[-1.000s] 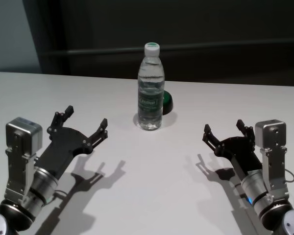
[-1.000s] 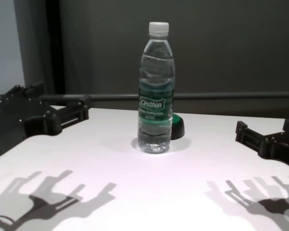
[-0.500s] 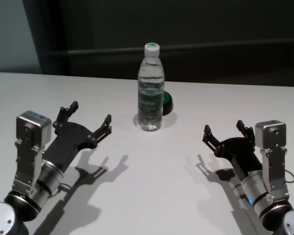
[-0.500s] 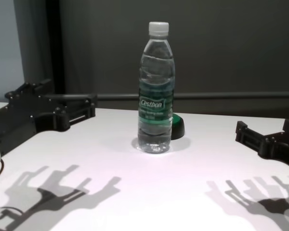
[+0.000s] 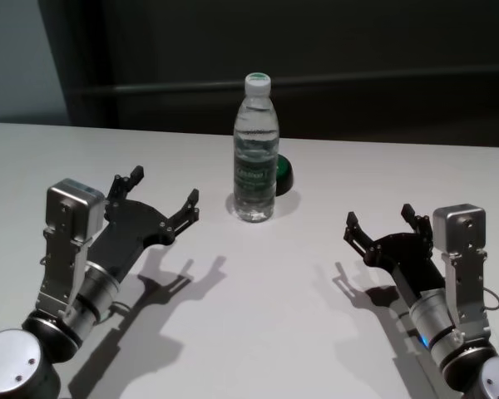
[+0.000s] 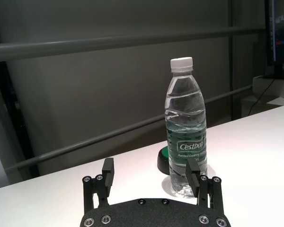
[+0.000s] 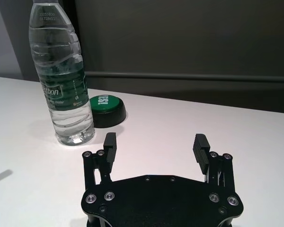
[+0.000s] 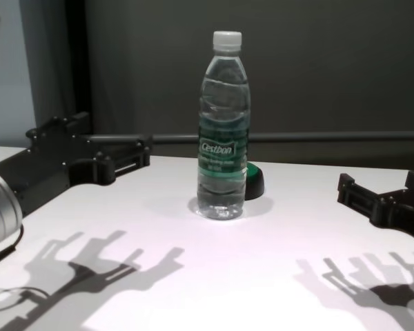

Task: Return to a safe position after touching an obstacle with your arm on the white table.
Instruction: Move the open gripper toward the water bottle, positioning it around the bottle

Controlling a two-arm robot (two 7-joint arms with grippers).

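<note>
While the bottle stands upright at mid-table, it hides most of the one green puck behind it. The white table carries one bottle. The left gripper and right gripper, fingers wide apart, hold nothing.

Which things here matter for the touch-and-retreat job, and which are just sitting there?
Part of the job:
- water bottle, upright, untouched
- white table
- left gripper, open, beside the bottle
- right gripper, open, parked on the right

Just there:
- black-and-green puck behind the bottle
</note>
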